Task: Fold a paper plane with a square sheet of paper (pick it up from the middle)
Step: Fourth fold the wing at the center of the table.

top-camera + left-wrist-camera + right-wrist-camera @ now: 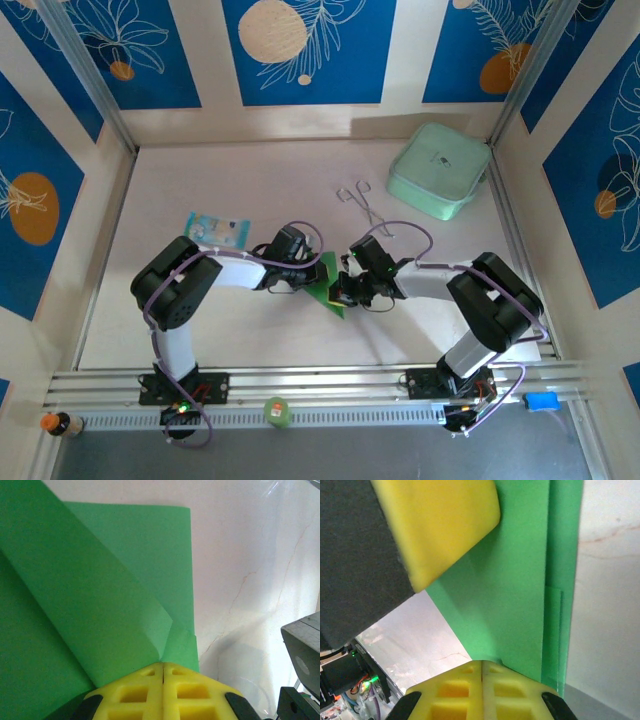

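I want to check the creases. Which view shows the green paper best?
Left wrist: the green paper lies large there, its diagonal flap and edges plain. Right wrist shows overlapping layers, partly hidden. Top external shows it as a small sliver.

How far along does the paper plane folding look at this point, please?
Started: the green sheet already carries a diagonal folded flap. In hand: the left gripper and right gripper are both shut on it. Left: it is no narrow dart yet, so more folds remain.

Blue leaf-patterned wall panels [310,50], pale marbled tabletop [250,180], aluminium rail [330,379] along near edge
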